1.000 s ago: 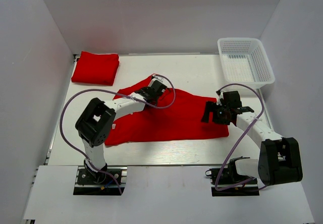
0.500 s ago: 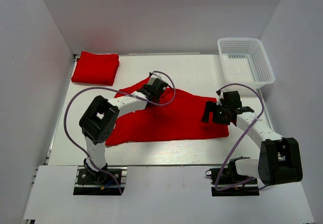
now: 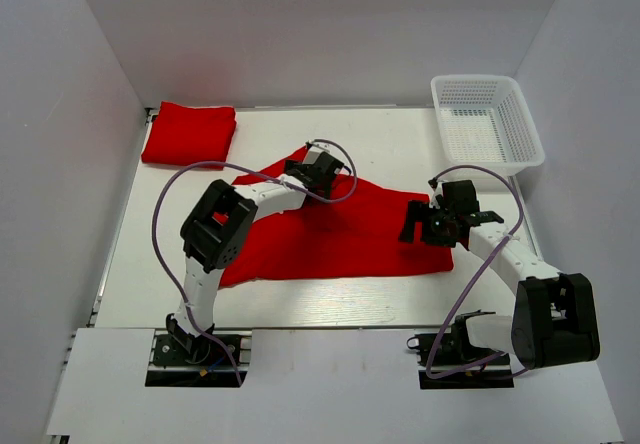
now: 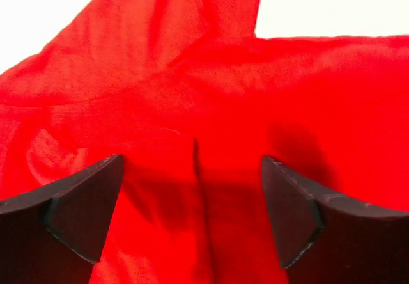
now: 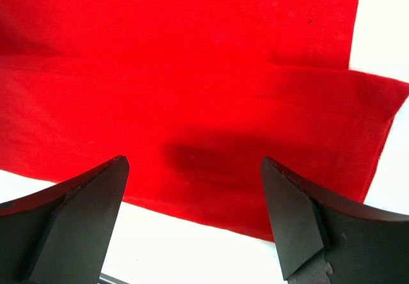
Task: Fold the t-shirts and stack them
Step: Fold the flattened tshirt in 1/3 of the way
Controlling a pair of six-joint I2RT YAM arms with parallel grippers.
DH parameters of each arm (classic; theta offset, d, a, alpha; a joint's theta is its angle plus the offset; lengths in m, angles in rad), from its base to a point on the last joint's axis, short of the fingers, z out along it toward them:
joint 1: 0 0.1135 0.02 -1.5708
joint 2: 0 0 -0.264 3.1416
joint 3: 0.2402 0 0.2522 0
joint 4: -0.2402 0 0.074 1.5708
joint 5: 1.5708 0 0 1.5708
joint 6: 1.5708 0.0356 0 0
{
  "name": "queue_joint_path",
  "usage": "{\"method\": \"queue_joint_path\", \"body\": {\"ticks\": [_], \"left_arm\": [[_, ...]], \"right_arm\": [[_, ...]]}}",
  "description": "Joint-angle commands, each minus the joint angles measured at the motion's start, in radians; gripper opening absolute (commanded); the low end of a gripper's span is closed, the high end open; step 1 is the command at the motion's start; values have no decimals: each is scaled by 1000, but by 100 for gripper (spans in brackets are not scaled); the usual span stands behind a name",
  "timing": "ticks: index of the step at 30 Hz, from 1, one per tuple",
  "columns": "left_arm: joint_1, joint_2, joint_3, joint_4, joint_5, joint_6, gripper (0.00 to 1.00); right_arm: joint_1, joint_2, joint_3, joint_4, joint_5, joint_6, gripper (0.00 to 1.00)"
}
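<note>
Far-left corner of the table (image 3: pixel 400 134): one folded t-shirt (image 3: pixel 189 135) lies as a compact red rectangle, long axis roughly left to right.

Left gripper (image 3: pixel 322 169): positioned over the far-left part of the spread t-shirt (image 3: pixel 340 239). In the left wrist view its fingers (image 4: pixel 83 210) stand wide apart above wrinkled red cloth, gripping nothing.

Spread t-shirt: lies flat at mid-table, long axis left to right. A pointed flap of fabric projects toward the far edge beside the left gripper. Its right end is a straight edge.

Right gripper (image 3: pixel 420 222): over that right end. In the right wrist view the fingers (image 5: pixel 294 220) are well parted above the near edge of the cloth, with nothing between them.

Far-right corner: white mesh basket (image 3: pixel 495 164), its mesh floor on view. Both shirts lie outside it.
</note>
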Motion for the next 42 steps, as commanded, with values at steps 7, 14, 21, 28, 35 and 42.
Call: {"method": "queue_joint_path", "body": {"ticks": [7, 14, 21, 28, 35, 42], "left_arm": [[5, -220, 44, -123, -76, -48, 100], [5, -435, -141, -264, -52, -195, 100], [14, -551, -422, -325, 92, -353, 100], [48, -667, -675, -307, 194, -505, 100], [66, -788, -842, -357, 266, -591, 100], [75, -868, -699, -431, 217, -495, 100]], "right_arm": [[-3, -52, 73, -1, -21, -11, 90], [3, -51, 107, 72, -76, 4, 90], [3, 37, 87, 121, -144, 15, 90], [3, 77, 29, 118, -123, 29, 90], [3, 104, -25, 123, -100, 41, 90], [6, 54, 33, 146, -86, 4, 90]]}}
